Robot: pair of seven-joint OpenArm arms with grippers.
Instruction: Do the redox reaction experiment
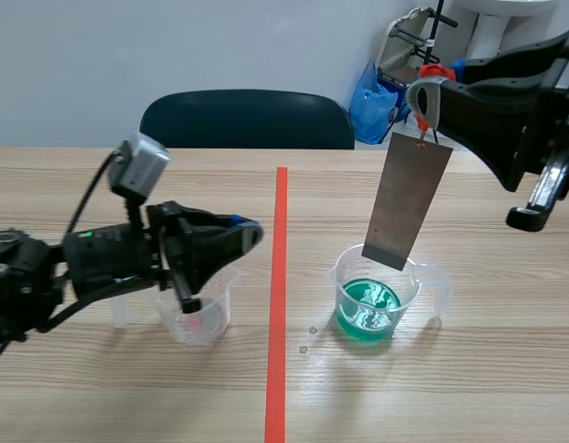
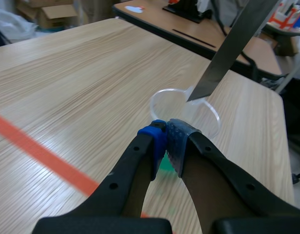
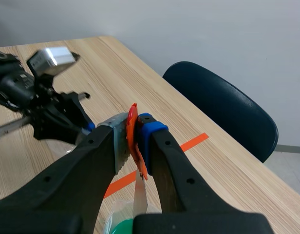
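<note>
Looks to be somewhere near the middle. Has green solution [image 1: 368,309] standing ready in the clear beaker [image 1: 416,281] right of the tape line. Pinches an orange-red clip [image 3: 135,140] between the fingers of the right gripper [image 1: 425,92], raised high, with a grey metal strip [image 1: 409,198] dangling from it at a slant. Holds the strip's lower edge at about the beaker's rim, over the mouth, but apparently short of the liquid; hard to call exactly from these angles. Has the left gripper [image 1: 248,233] pressed shut on nothing, pads together, moving quickly above a second small beaker [image 1: 206,323] left of the line, seemingly empty. Leaves, by this reading, the dip itself, a wait for any change on the metal, and lifting the strip out again
</note>
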